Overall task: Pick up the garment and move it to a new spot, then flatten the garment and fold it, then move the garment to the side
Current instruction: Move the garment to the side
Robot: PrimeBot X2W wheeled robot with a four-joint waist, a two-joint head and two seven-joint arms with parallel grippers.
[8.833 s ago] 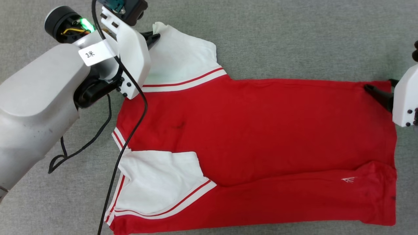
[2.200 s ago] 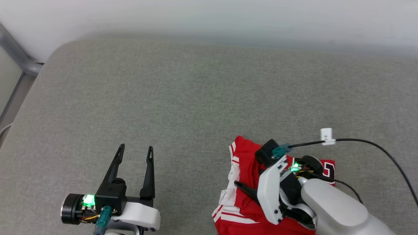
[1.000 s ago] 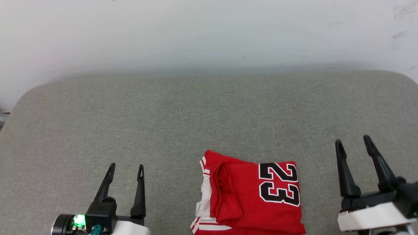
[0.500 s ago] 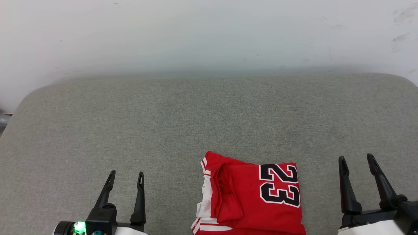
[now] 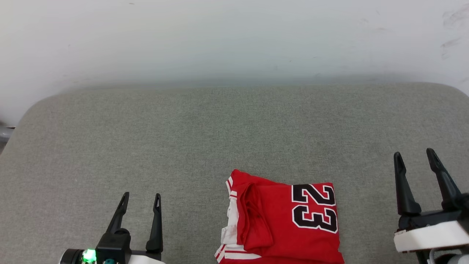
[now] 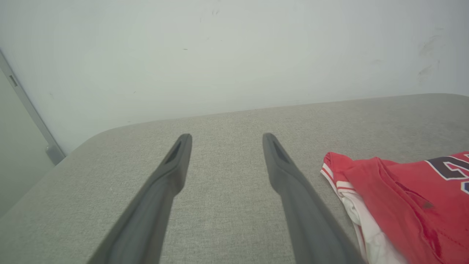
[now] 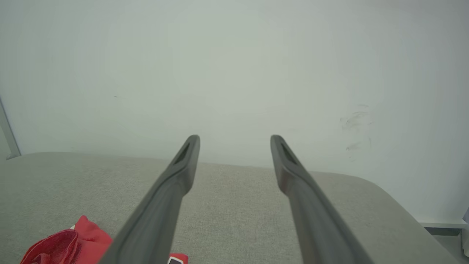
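The garment [image 5: 282, 220] lies folded into a compact red square near the front edge of the grey padded table [image 5: 205, 132], black "23" numerals facing up and white striped trim along its left side. My left gripper [image 5: 142, 195] stands open to the garment's left, with a gap of bare table between. Off to the garment's right, my right gripper [image 5: 413, 154] is open and holds nothing. In the left wrist view the garment [image 6: 399, 205] lies right of my open left gripper [image 6: 224, 136]. In the right wrist view a red corner of the garment [image 7: 69, 244] shows low left of my right gripper [image 7: 234, 137].
A pale wall [image 5: 234, 40] rises right behind the table's far edge. The table's rounded corners show at far left [image 5: 33, 106] and far right [image 5: 452, 88]. A grey metal frame [image 6: 27, 110] stands beyond the left corner.
My right gripper has risen and shifted slightly right in the last half second, staying open. The left gripper and the folded garment have kept their places.
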